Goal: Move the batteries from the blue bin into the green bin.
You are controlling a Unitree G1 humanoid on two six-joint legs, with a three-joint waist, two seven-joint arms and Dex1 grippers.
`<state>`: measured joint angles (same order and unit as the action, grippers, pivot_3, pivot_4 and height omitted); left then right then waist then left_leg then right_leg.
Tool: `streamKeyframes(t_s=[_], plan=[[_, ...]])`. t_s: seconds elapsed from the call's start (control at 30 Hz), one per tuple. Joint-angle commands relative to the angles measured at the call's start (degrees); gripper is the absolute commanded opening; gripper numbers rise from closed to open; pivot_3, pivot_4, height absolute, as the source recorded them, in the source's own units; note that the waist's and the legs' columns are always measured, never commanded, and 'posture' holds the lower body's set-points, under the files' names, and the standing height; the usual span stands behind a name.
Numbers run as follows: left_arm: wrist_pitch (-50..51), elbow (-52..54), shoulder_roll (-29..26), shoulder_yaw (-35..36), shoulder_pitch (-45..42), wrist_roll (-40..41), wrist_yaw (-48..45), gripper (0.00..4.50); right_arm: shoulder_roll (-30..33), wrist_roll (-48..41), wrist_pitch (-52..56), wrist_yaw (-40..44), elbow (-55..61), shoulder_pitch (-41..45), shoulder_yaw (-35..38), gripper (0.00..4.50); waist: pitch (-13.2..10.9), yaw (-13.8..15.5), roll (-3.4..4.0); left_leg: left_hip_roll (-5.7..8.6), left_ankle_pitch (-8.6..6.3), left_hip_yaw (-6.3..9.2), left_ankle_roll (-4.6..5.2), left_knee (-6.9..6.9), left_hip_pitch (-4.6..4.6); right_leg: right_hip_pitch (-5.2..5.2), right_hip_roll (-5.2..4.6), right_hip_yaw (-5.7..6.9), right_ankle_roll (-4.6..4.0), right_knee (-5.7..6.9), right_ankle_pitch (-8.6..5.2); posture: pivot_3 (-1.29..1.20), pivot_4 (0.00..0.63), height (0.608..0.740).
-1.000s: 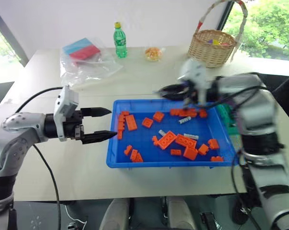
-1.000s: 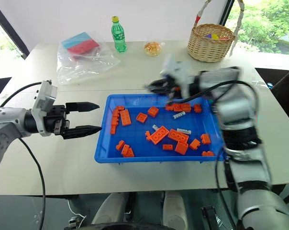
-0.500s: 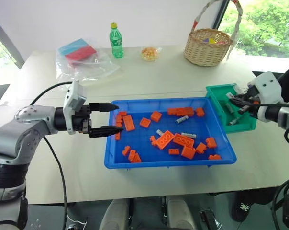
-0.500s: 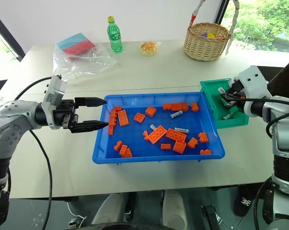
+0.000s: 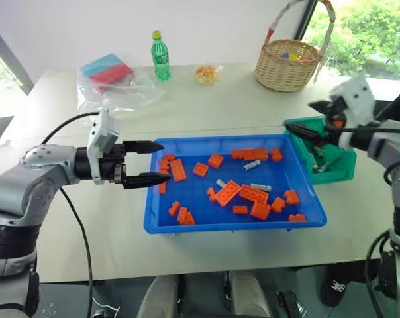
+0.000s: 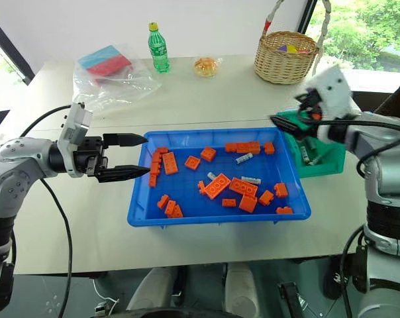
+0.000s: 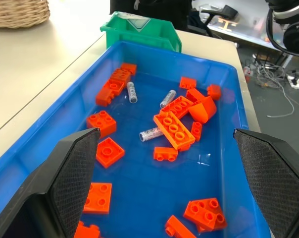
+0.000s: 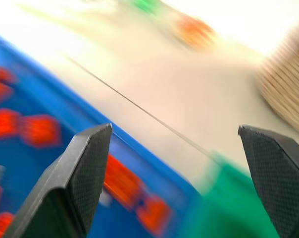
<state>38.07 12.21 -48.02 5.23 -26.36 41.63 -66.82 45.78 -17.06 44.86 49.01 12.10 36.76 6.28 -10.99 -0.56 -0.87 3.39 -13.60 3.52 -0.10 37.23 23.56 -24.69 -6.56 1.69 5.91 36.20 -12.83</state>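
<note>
On the pale surface, the far edge carries a wicker basket at about 1 o'clock, a green soda bottle at 11 o'clock, a small orange snack pack near 12 o'clock, and a clear plastic bag with blue and red pieces inside at 10 o'clock.

The blue bin sits at the centre. Orange toy bricks lie scattered through it, some just beside the batteries. Three batteries lie flat among them: one toward the bin's 1 o'clock with its long axis running roughly 2 to 8 o'clock, one near the middle running about 10 to 4 o'clock beside a long brick, and one at its right running almost 3 to 9 o'clock.

The green bin touches the blue bin's 2 o'clock corner; a few batteries lie in it, roughly along 11 to 5 o'clock.

The left gripper hangs over the blue bin's 9 o'clock rim, fingers apart and empty, pointing toward 3 o'clock. The right gripper hangs above the green bin's far-left corner, fingers spread wide and empty, pointing toward 9 o'clock.
</note>
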Motion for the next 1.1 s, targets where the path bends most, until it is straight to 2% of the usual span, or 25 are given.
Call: streamKeyframes(t_s=[0.03, 0.17, 0.3, 0.37, 0.7, 0.77, 0.87, 0.97, 1.07, 1.1], plan=[[-0.6, 0.5, 0.0, 0.5, -1.7, -0.4, 0.2, 4.50, -2.2, 2.4, 1.2, -0.4, -4.1, 5.8, -8.1, 4.17, 0.0, -0.1, -0.01, 0.01, 0.00, -0.01, 0.00, 0.06, 0.00, 0.02, 0.00, 0.00, -0.01, -0.01, 0.00, 0.00, 0.150, 0.693], [-0.5, 0.9, -0.1, 0.9, -1.6, -0.7, 0.8, 4.50, -6.4, 4.2, 6.7, -2.7, -3.9, 9.2, -16.0, 4.17, 0.0, -0.1, -0.02, 0.02, 0.00, 0.01, 0.00, 0.07, 0.02, 0.01, -0.04, -0.01, -0.08, -0.01, -0.03, 0.00, 0.150, 0.693], [0.0, 2.2, -0.7, 2.4, 0.2, 0.0, 1.2, 4.50, -11.9, -0.7, 23.1, -5.2, 2.3, 10.4, -18.2, 4.17, 0.0, -0.1, -0.02, 0.01, 0.00, 0.05, -0.01, -0.04, 0.06, -0.12, -0.08, -0.01, 0.00, 0.05, 0.01, 0.00, 0.150, 0.693], [0.2, 2.6, -1.0, 3.0, 0.9, 0.2, 1.4, 4.50, -13.0, -2.0, 28.0, -6.1, 4.5, 10.1, -18.7, 4.17, 0.0, -0.1, -0.02, 0.01, 0.00, 0.06, -0.01, -0.05, 0.15, -0.23, -0.11, -0.01, 0.00, 0.06, 0.02, 0.00, 0.150, 0.693], [0.1, 4.3, -0.2, 3.9, 2.9, 0.7, 3.2, 4.50, -11.2, -3.4, 29.1, -7.0, 7.2, 7.7, -22.6, 4.17, 0.0, -0.1, -0.02, 0.11, 0.00, 0.07, 0.00, 0.08, 0.26, -0.27, -0.11, 0.02, 0.00, 0.06, 0.02, 0.00, 0.150, 0.693], [-0.1, 4.1, -0.2, 4.0, 3.0, 0.8, 3.3, 4.50, -7.9, -1.6, 20.8, -4.2, 9.4, 6.9, -24.0, 4.17, 0.0, -0.1, -0.02, 0.10, 0.00, 0.07, 0.00, 0.07, 0.26, -0.28, -0.10, 0.02, 0.01, 0.07, 0.02, 0.00, 0.150, 0.693], [-0.5, 3.5, -0.1, 3.8, 2.9, 0.6, 3.1, 4.50, -1.3, -0.5, 4.9, 4.8, 10.6, 5.3, -23.5, 4.17, 0.0, 0.0, -0.01, 0.12, 0.00, 0.04, 0.00, 0.08, 0.30, -0.29, -0.10, 0.04, 0.03, 0.06, 0.02, 0.00, 0.150, 0.693], [-0.8, 2.4, 0.2, 3.1, 1.7, 0.1, 2.9, 4.50, 3.1, -0.4, -10.5, 15.4, 4.6, 6.5, -21.8, 4.17, 0.0, -0.2, -0.03, 0.12, 0.00, 0.02, 0.00, 0.10, 0.26, -0.21, -0.08, 0.06, 0.05, 0.02, 0.02, 0.00, 0.150, 0.693], [-1.0, 1.9, 0.4, 2.9, 1.2, 0.0, 2.8, 4.50, 4.4, 1.4, -19.7, 20.9, -0.9, 7.4, -22.4, 4.17, 0.0, -0.3, -0.04, 0.09, 0.00, 0.01, 0.00, 0.10, 0.12, -0.08, -0.04, 0.06, 0.05, 0.02, 0.02, 0.00, 0.150, 0.693], [-1.1, 1.7, 0.4, 2.8, 1.0, -0.1, 2.8, 4.50, 4.6, 2.3, -22.1, 22.7, -2.9, 7.9, -23.0, 4.35, 0.0, -0.3, -0.04, 0.08, 0.00, 0.01, 0.00, 0.10, 0.08, -0.05, -0.03, 0.05, 0.04, 0.02, 0.02, 0.00, 0.150, 0.693]])
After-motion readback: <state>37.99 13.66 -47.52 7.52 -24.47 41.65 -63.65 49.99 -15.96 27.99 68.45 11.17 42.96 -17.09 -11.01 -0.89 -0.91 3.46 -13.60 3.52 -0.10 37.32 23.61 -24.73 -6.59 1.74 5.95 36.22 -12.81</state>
